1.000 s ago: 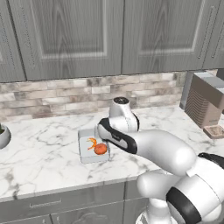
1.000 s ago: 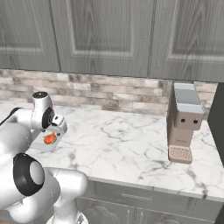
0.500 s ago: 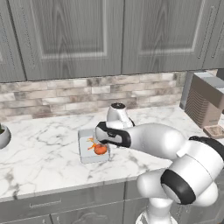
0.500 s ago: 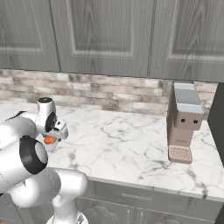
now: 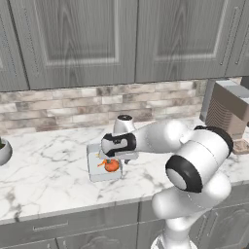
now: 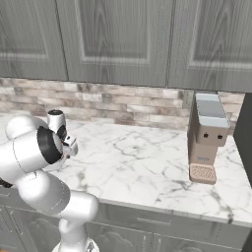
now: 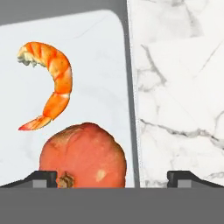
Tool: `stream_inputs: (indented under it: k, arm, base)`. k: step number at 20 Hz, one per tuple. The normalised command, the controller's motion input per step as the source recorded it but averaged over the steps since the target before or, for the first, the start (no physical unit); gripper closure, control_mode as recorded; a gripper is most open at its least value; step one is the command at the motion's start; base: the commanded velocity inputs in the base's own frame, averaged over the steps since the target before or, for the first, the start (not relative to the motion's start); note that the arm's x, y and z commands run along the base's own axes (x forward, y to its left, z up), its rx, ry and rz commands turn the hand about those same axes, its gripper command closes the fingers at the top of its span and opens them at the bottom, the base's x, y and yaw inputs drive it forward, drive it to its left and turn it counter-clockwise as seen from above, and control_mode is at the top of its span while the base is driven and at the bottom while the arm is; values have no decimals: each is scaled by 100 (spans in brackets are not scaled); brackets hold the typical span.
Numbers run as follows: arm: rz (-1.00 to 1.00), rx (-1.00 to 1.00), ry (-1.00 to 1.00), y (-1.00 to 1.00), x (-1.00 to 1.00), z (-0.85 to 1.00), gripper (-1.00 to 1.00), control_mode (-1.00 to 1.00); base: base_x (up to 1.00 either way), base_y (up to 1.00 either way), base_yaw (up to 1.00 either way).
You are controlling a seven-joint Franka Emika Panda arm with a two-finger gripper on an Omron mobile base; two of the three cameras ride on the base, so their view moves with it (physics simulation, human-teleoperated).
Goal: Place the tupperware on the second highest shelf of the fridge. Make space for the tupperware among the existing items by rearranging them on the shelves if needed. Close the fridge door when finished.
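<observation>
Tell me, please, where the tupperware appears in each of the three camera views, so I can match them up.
Left base view: the tupperware sits on the marble counter left of centre, under the gripper.
Right base view: hidden behind the arm at the left edge; I cannot make it out.
Hand view: it takes up the left half, holding a shrimp and a round red fruit.
Shared landmark: the veined marble counter beside the container's edge.

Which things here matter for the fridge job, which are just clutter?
Job:
- tupperware with shrimp and tomato, on the counter
- pincer, open above it

Clutter:
- coffee machine
- bowl
- wall cabinets
</observation>
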Motion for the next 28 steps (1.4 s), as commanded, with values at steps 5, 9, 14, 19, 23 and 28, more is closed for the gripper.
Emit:
stream_inputs:
  k: [5,9,14,19,23,28]
  arm:
    - [0,0,0,0,22,-43,-100,-100]
    - [0,0,0,1,19,-43,-100,-100]
    - [0,0,0,1,9,-46,-100,-100]
    - [0,0,-6,-7,4,-5,-100,-100]
    - [0,0,-6,-19,12,-11,-100,-100]
    - [0,0,-7,-17,12,-30,-100,-100]
  base:
    - [0,0,0]
    - [0,0,0]
    - [0,0,0]
    - [0,0,0]
    - [0,0,0]
    - [0,0,0]
